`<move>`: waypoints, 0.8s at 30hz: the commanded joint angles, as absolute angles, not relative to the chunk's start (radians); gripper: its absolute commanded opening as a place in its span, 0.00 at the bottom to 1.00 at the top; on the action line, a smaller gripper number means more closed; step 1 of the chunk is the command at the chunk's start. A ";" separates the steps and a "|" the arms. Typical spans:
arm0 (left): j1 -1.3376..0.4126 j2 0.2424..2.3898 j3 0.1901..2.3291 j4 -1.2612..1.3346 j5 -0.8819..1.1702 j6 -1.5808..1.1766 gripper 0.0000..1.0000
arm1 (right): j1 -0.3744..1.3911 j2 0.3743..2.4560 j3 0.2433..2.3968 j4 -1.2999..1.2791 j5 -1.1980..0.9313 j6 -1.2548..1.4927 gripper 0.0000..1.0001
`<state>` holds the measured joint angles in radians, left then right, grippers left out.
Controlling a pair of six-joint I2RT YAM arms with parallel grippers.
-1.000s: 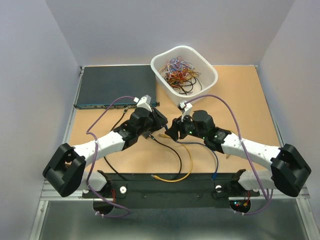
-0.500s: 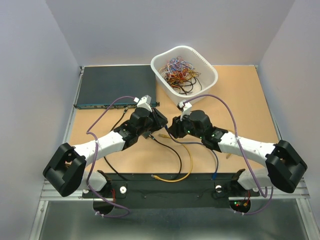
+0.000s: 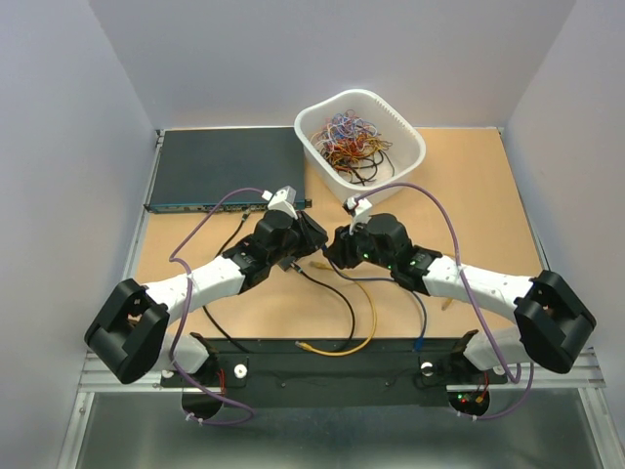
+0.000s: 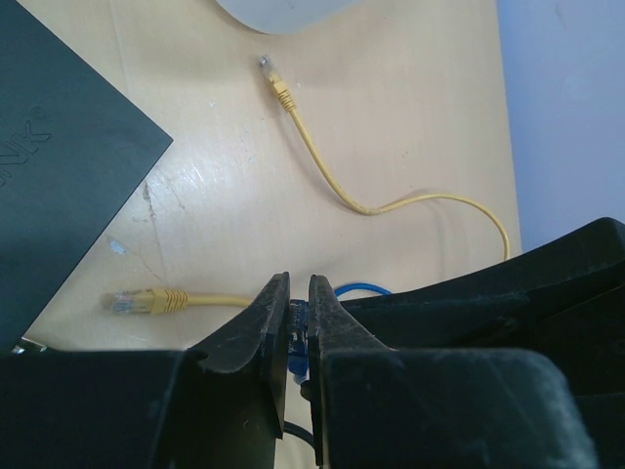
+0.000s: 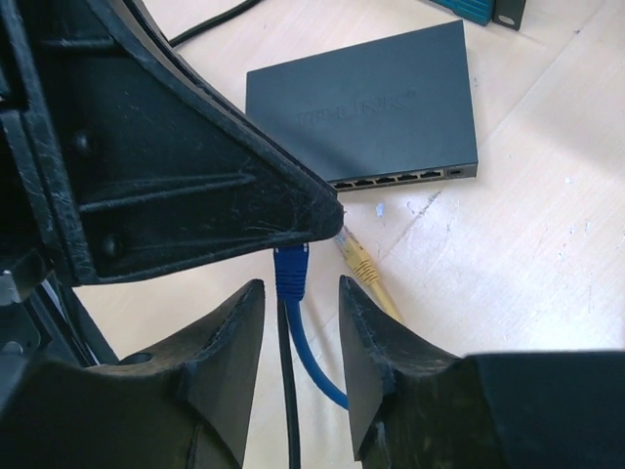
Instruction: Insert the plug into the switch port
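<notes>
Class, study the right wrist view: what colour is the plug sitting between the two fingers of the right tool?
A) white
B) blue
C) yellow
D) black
B: the blue plug hangs in the gap between the fingers of the right tool, while the yellow plug lies off to one side.

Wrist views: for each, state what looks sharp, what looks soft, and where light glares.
Left wrist view: the yellow cable's clear plug is soft and washed out, the left claw's black fingers crisp. Right wrist view: the blue plastic cable plug and small flat black box are sharp; the pale wooden table glares at right.
</notes>
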<state>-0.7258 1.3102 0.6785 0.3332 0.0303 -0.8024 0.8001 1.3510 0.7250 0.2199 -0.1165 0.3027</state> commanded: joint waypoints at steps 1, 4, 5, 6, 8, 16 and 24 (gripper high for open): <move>-0.732 1.312 0.696 0.379 0.041 -0.798 0.00 | 0.808 1.367 0.778 0.288 -0.124 0.311 0.38; -0.732 1.313 0.695 0.380 0.041 -0.798 0.00 | 0.810 1.381 0.782 0.291 -0.123 0.313 0.34; -0.732 1.312 0.695 0.380 0.044 -0.798 0.00 | 0.810 1.384 0.782 0.290 -0.123 0.313 0.34; -0.732 1.312 0.695 0.382 0.044 -0.799 0.00 | 0.808 1.387 0.785 0.290 -0.121 0.313 0.33; -0.732 1.310 0.693 0.385 0.044 -0.798 0.00 | 0.808 1.394 0.785 0.291 -0.120 0.314 0.31; -0.732 1.312 0.689 0.394 0.048 -0.796 0.00 | 0.810 1.402 0.776 0.298 -0.089 0.316 0.11; -0.732 1.321 0.687 0.396 0.035 -0.798 0.00 | 0.810 1.373 0.755 0.295 -0.031 0.316 0.02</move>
<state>-0.7254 1.3186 0.6785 0.3557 0.0349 -0.8021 0.8013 1.4017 0.7399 0.2481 -0.0826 0.3176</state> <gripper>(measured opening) 0.189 0.203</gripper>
